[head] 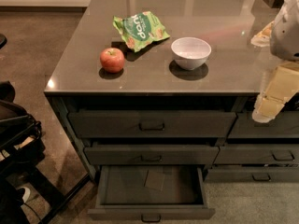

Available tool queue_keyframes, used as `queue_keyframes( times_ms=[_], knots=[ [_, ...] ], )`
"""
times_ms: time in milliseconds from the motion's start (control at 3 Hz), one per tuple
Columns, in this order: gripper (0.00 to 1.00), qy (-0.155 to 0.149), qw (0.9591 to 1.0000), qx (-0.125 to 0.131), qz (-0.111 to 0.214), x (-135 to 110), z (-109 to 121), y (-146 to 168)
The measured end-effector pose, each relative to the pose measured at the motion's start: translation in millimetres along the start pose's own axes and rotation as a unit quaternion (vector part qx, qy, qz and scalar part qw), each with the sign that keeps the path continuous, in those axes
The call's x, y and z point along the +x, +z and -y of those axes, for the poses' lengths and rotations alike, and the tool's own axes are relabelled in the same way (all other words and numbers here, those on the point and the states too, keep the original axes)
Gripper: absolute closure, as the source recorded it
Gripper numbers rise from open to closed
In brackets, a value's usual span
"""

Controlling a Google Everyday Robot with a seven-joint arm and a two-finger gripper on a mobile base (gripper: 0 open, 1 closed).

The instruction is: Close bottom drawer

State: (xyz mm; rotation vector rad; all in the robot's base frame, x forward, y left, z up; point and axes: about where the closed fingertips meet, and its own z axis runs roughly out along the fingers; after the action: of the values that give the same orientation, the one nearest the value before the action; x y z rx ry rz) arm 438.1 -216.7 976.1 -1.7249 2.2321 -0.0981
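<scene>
The bottom drawer (151,213) of the dark grey cabinet is pulled out. Its low front with a small dark pull sits near the lower edge of the camera view. A flat dark square card (154,179) lies on its floor. Above it are the shut middle drawer (150,155) and the wider top drawer (152,124). My gripper (271,107) is at the right edge, cream-coloured, hanging above the right end of the counter top, well above and to the right of the bottom drawer.
On the glossy counter (219,73) are a red apple (112,59), a green chip bag (139,28) and a white bowl (190,52). A second column of drawers (261,155) stands to the right. Dark equipment (16,139) stands at the left on the brown floor.
</scene>
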Motion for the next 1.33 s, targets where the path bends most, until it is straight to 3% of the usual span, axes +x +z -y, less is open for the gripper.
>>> queue_keyframes(
  times_ms=[333,667,1000,1333],
  knots=[
    [0.00,0.000,1.0000,0.000,0.000,0.0,0.0,0.0],
    [0.00,0.001,0.9999,-0.004,0.011,4.4,-15.8,13.8],
    [0.00,0.013,0.9981,-0.006,0.059,4.8,-57.2,38.9],
    [0.00,0.056,0.9889,-0.036,0.133,-4.5,-100.1,98.6]
  ],
)
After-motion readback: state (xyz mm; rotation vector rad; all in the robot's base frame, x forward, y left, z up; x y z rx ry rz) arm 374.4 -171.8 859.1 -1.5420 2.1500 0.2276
